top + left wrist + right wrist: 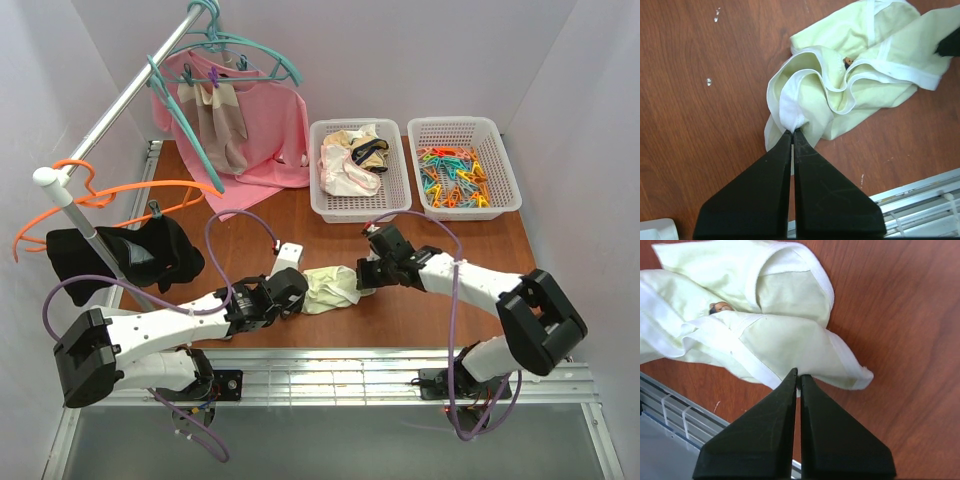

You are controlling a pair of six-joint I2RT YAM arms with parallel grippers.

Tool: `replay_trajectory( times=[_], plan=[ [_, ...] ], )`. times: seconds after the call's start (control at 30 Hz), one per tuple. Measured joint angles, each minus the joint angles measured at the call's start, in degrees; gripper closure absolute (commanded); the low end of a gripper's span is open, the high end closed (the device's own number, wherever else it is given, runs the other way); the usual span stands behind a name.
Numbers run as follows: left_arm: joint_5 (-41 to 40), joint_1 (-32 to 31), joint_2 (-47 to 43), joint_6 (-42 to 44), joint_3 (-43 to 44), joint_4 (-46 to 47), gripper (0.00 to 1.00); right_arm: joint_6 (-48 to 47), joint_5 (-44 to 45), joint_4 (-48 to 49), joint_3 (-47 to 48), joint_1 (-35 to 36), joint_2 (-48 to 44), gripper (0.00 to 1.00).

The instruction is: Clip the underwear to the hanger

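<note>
The pale cream-yellow underwear (328, 288) lies crumpled on the brown table near its front edge, between my two grippers. My left gripper (300, 298) is at its left end. In the left wrist view that gripper (792, 131) is shut on a bunched white-edged fold of the underwear (865, 65). My right gripper (362, 285) is at the right end. In the right wrist view it (798, 375) is shut on the white hem of the underwear (790, 340). The teal-green hanger (262, 50) hangs on the metal rail (120, 100) at the back left, far from both grippers.
A white basket (330, 205) at the back holds pink-and-white underwear (345, 170). Beside it a second basket (505, 200) holds coloured clips (455, 180). An orange hanger (100, 195) with a black garment (130, 255) hangs at the left. Pink cloth (270, 130) drapes below the teal hangers.
</note>
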Motion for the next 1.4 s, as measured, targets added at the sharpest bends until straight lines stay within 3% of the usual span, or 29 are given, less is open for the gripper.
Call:
replay_trajectory(
  times=[0.23, 0.43, 0.6, 0.67, 0.7, 0.77, 0.87, 1.03, 1.4],
  plan=[
    [-2.8, 0.87, 4.59, 4.94, 0.42, 4.48, 1.0, 0.07, 6.27, -6.64, 3.1, -0.02, -14.16, 0.99],
    [-5.68, 3.78, 17.79, 13.2, 9.79, 10.73, 1.0, 0.04, 11.17, -10.34, 8.79, -0.72, -22.56, 0.99],
    [-7.06, 7.61, 22.62, 20.68, 18.05, 17.16, 1.0, -0.85, 13.55, -14.4, 11.98, -1.11, -25.88, 0.98],
    [-6.75, 9.53, 22.71, 22.21, 19.65, 19.06, 1.0, -1.25, 12.76, -14.58, 11.72, -1.2, -25.94, 0.85],
    [-6.64, 10.32, 22.71, 22.71, 20.02, 19.96, 1.0, -1.4, 11.98, -13.7, 10.64, -1.2, -25.68, 0.69],
    [-5.92, 11.34, 22.67, 23.26, 19.93, 20.87, 1.0, -1.31, 9.75, -11.67, 7.17, -1.2, -24.15, 0.52],
    [-3.8, 11.37, 21.44, 23.08, 16.98, 21.68, 1.0, -1.16, 7.34, -9.33, 1.46, -1.2, -19.58, 0.42],
    [-0.31, 11.21, 19.39, 21.68, 11.93, 20.83, 1.0, -2.16, 5.97, -5.97, 0.04, -1.2, -10.08, 0.39],
    [2.71, 11.21, 18.05, 19.56, 10.71, 19.52, 1.0, -5.01, 7.54, 2.36, 8.22, -1.07, 6.4, 0.43]
  ],
)
